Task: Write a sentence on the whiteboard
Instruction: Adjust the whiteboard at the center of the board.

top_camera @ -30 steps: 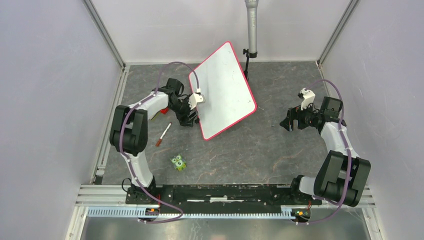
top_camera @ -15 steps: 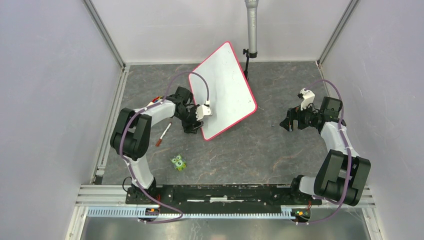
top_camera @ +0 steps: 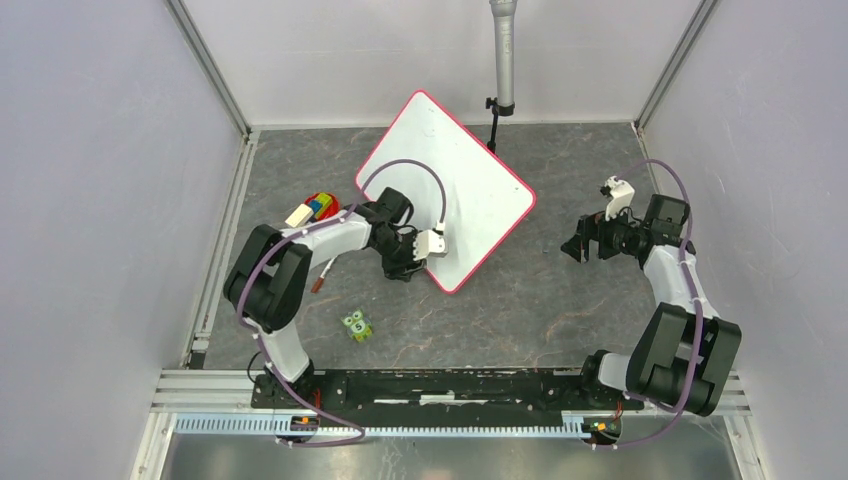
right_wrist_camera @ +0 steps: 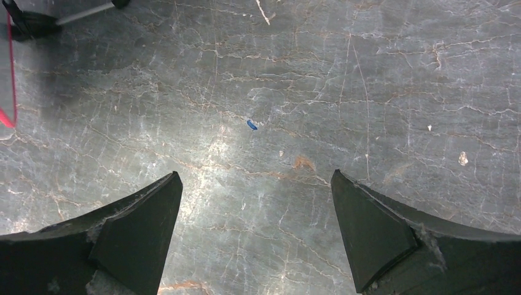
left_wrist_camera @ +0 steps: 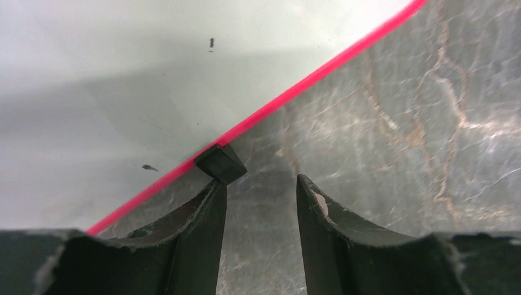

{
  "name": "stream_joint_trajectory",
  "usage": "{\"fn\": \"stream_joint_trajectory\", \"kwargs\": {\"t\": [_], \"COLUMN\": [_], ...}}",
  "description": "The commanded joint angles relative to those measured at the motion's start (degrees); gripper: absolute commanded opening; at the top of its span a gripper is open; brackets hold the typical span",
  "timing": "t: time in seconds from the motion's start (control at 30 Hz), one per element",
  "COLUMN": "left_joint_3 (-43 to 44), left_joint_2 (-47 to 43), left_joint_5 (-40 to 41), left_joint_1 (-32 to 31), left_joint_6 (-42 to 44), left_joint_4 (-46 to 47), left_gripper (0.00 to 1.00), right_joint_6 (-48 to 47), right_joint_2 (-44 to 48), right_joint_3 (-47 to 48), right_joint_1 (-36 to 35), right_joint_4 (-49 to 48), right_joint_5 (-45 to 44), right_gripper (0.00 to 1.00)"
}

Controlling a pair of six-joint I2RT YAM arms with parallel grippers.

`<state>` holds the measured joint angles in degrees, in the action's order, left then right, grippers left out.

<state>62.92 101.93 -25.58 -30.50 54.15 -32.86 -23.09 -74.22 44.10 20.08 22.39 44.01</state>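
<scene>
- The whiteboard (top_camera: 450, 190) stands tilted on the table (top_camera: 560, 300). Its red edge is just ahead of the left pincer (left_wrist_camera: 261, 184).
- The left pincer's jaws stand partly apart and grasp nothing. A black foot (left_wrist_camera: 220, 163) sits at one fingertip (left_wrist_camera: 212, 203).
- Expect a light, stiff board with a slick face. Take hold at the thin frame edge.
- No writing shows on the board, only specks.
- The right pincer (right_wrist_camera: 255, 178) is released wide over bare table, well apart from the board.
- A marker (top_camera: 319, 283) lies left of the left pincer, and a toy owl (top_camera: 356, 325) lies nearer the front. Neither blocks the edge.
</scene>
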Motion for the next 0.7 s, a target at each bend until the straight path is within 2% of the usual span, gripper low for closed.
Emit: {"fn": "stream_joint_trajectory", "kwargs": {"t": [0.0, 0.33, 0.67], "left_joint_3": [1.4, 10.1, 27.1], "left_joint_2": [-1.1, 6.8, 17.8], "left_joint_5": [-0.6, 1.9, -2.8], "left_joint_1": [-5.0, -15.4, -20.6], "left_joint_6": [-6.6, -14.3, -27.1], "left_joint_4": [0.0, 0.7, 3.4], "left_gripper": [0.5, 0.49, 0.52], "right_joint_6": [2.6, 4.9, 4.1], "right_joint_2": [3.2, 9.0, 12.8], "right_joint_3": [1.9, 5.9, 5.3], "right_joint_1": [1.6, 6.9, 8.1], "right_joint_4": [1.1, 4.4, 8.4], "right_joint_5": [2.6, 0.2, -3.4], "right_gripper": [0.97, 0.98, 0.98]}}
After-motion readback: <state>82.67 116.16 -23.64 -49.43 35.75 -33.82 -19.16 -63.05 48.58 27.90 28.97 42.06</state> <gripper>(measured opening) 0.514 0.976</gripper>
